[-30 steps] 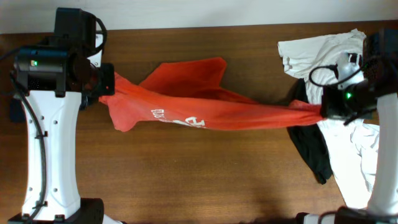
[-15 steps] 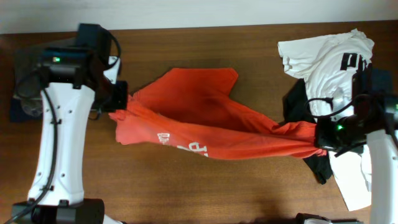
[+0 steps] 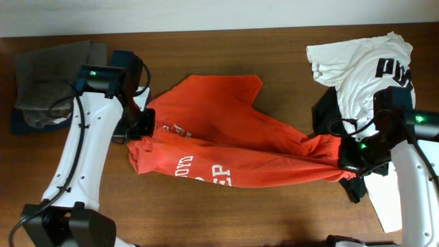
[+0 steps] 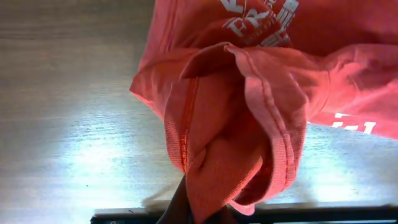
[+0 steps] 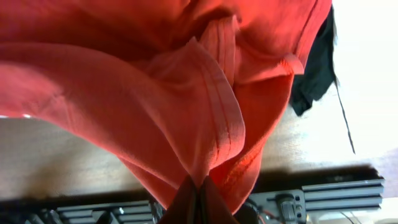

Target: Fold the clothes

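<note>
Together the two arms held the red-orange T-shirt [image 3: 226,147] stretched across the middle of the table [image 3: 240,213]. The left gripper [image 3: 140,127] was pinched tight on one end. The right gripper [image 3: 343,159] was pinched tight on the other end, beside the white T-shirt [image 3: 357,65] and the black garment [image 3: 353,185].

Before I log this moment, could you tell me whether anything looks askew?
The red-orange T-shirt is bunched and twisted between the left gripper and right gripper, not flat. The white T-shirt and black garment lie crumpled together at the right.
</note>
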